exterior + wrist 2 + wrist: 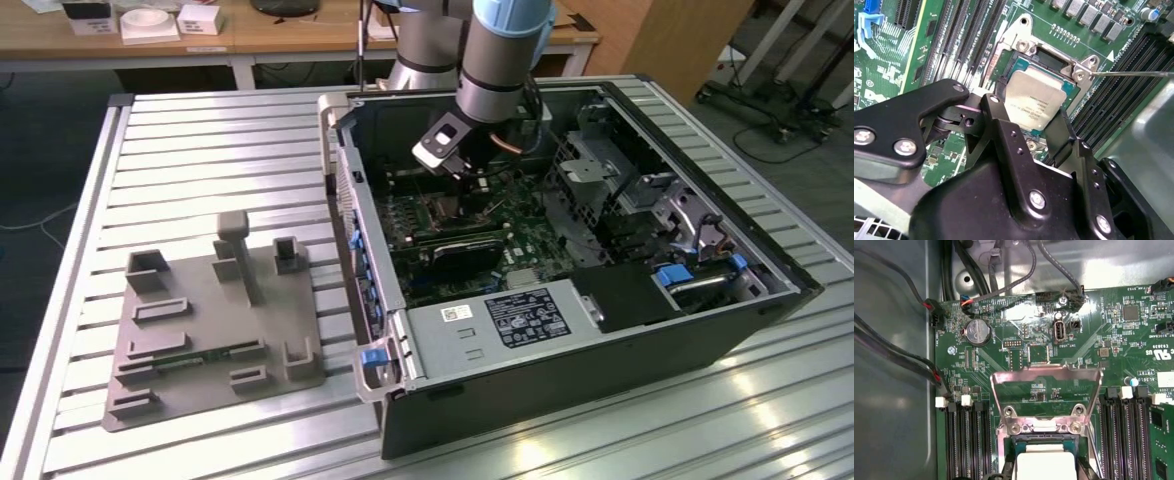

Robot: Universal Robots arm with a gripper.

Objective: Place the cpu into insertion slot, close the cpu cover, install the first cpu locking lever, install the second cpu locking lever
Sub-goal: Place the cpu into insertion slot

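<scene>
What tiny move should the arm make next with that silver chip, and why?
Probably ease the cpu straight down. The gripper grips it by two edges over the insertion slot, part of whose dark centre shows uncovered beyond the chip, and the cpu cover stands raised, out of the way.

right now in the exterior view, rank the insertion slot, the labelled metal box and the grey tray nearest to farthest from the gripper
1. insertion slot, directly under the gripper
2. labelled metal box, at the near end of the case
3. grey tray, outside the case, on the exterior view's left
</scene>
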